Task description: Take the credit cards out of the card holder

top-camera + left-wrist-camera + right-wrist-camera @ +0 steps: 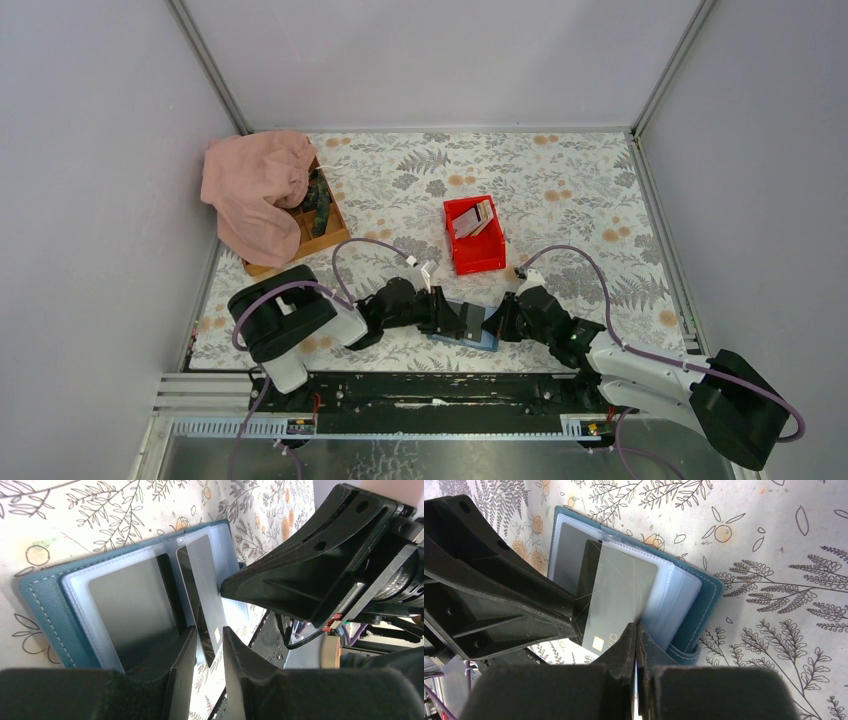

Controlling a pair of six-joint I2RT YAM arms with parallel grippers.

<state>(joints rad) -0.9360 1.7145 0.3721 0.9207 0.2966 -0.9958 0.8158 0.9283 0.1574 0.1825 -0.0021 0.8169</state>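
Observation:
The blue card holder point(465, 325) point(45, 605) point(709, 595) lies open on the flowered cloth between my two grippers. A grey credit card point(205, 580) point(619, 590) sticks halfway out of a clear sleeve, its chip end toward the table's near edge. My left gripper point(452, 318) point(209, 635) stands open a little, one finger on each side of that card's free end. The right gripper point(503, 322) point(636, 630) is shut on the edge of a clear sleeve of the card holder. Another dark card point(132, 605) stays in its sleeve.
Behind the wallet stands a red bin point(490, 255) with some cards point(473, 218) in it. A pink cloth point(255, 190) drapes over a wooden box point(325, 235) at the back left. Grey walls close in the table on three sides.

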